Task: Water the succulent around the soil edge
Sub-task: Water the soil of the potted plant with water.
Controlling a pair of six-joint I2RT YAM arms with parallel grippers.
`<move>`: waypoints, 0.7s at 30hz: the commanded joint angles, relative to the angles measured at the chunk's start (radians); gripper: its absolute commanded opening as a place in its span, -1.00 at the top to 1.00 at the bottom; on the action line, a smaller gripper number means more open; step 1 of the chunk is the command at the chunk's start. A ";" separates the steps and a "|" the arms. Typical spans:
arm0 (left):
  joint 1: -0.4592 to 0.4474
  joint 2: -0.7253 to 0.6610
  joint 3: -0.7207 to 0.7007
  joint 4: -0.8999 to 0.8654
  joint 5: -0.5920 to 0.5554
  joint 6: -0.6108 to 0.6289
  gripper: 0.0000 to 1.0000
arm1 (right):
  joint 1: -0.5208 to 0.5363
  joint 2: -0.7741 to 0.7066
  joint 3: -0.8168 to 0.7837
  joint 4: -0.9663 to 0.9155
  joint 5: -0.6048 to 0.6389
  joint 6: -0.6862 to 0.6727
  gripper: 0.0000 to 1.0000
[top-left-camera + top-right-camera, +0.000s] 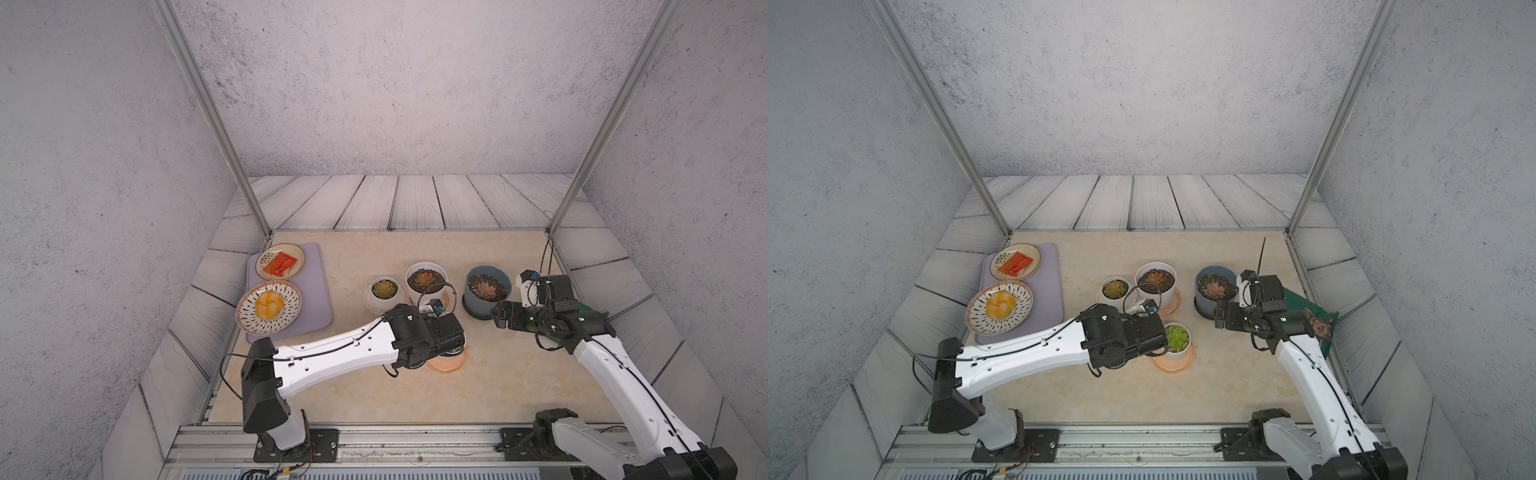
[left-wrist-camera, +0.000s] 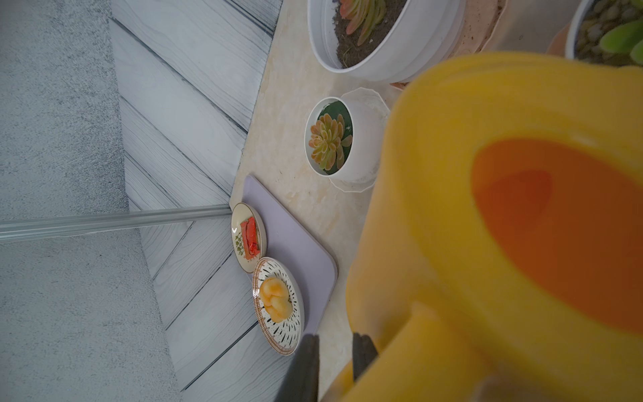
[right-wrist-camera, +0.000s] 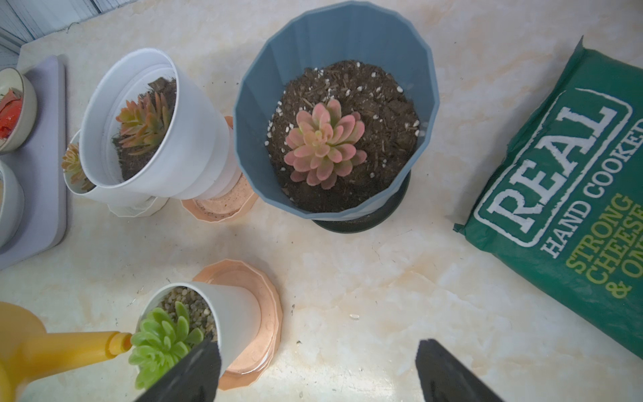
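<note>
Marbled beige bench (image 1: 1225,386), grey-walled cell: the left tool (image 2: 335,348), clamped on a yellow watering can (image 2: 435,174), holds the spout (image 3: 69,348) at the rim of the small white pot (image 3: 236,313), against the outer leaves of the green succulent (image 3: 163,339) rather than over its centre, apparently to wet the gravel edge. The right tool (image 3: 318,370) hangs empty, jaws apart, near the blue pot (image 3: 313,41), seemingly out of the pour's way.

Watering can (image 3: 21,355) spout (image 3: 87,344) at the green succulent (image 3: 160,341); right gripper (image 3: 318,348) fingers spread wide.
The spout reaches in from the left, its tip against the leaves above a pebbled small white pot (image 3: 236,313) on a peach saucer (image 3: 269,296). Farther off: blue pot (image 3: 250,139) with pink succulent (image 3: 323,142), tall white pot (image 3: 195,139) to its left, green crisp bag (image 3: 574,174) to its right.
</note>
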State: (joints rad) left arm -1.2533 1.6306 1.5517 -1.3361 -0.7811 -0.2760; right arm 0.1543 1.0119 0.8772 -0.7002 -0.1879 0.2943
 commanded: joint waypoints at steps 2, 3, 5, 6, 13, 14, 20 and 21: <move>-0.010 0.007 0.028 -0.029 -0.020 -0.002 1.00 | 0.004 0.004 0.023 -0.014 0.013 -0.011 -0.86; -0.009 0.008 0.030 -0.030 -0.018 -0.002 1.00 | 0.005 0.005 0.023 -0.015 0.013 -0.012 -0.86; -0.012 0.006 0.034 -0.026 -0.012 0.005 1.00 | 0.004 0.006 0.024 -0.015 0.014 -0.012 -0.86; -0.014 0.005 0.035 -0.024 -0.010 0.009 1.00 | 0.003 0.005 0.024 -0.015 0.016 -0.012 -0.86; -0.028 0.001 0.046 -0.026 0.009 0.018 1.00 | 0.004 0.006 0.025 -0.015 0.018 -0.012 -0.86; -0.031 0.002 0.049 -0.027 0.011 0.018 1.00 | 0.004 0.006 0.025 -0.015 0.018 -0.012 -0.86; -0.048 0.011 0.074 -0.050 0.016 0.018 1.00 | 0.004 0.007 0.025 -0.015 0.019 -0.012 -0.86; -0.051 0.014 0.080 -0.056 0.016 0.018 1.00 | 0.005 0.007 0.025 -0.015 0.020 -0.012 -0.86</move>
State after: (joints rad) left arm -1.2945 1.6318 1.5951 -1.3617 -0.7544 -0.2573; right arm 0.1543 1.0119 0.8776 -0.7006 -0.1810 0.2939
